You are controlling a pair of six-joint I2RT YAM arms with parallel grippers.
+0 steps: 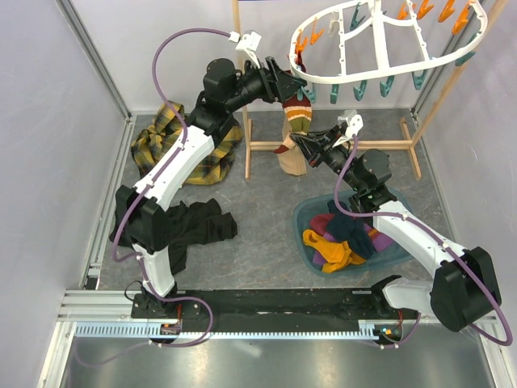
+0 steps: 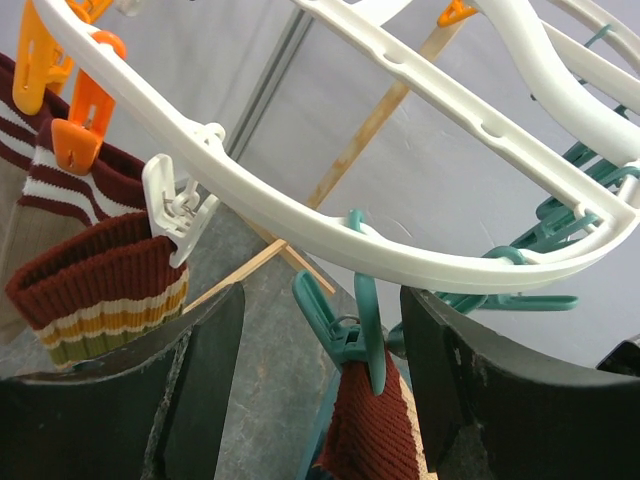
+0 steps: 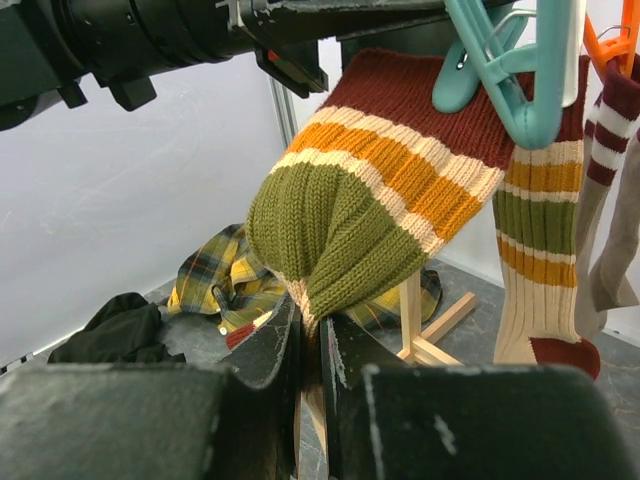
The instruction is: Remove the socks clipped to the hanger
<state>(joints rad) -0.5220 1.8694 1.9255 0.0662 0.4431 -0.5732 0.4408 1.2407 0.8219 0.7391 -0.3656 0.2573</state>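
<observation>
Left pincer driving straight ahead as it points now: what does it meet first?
Probably the teal clip holding a maroon sock, centred between the fingers of the open left pincer; depth is unclear.

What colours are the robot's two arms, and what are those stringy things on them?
The left arm and the right arm both have white links and black joints. The stringy things are purple cables, looping along each arm to a white plug by the wrist. The jaws are black, chunky and scuffed.
</observation>
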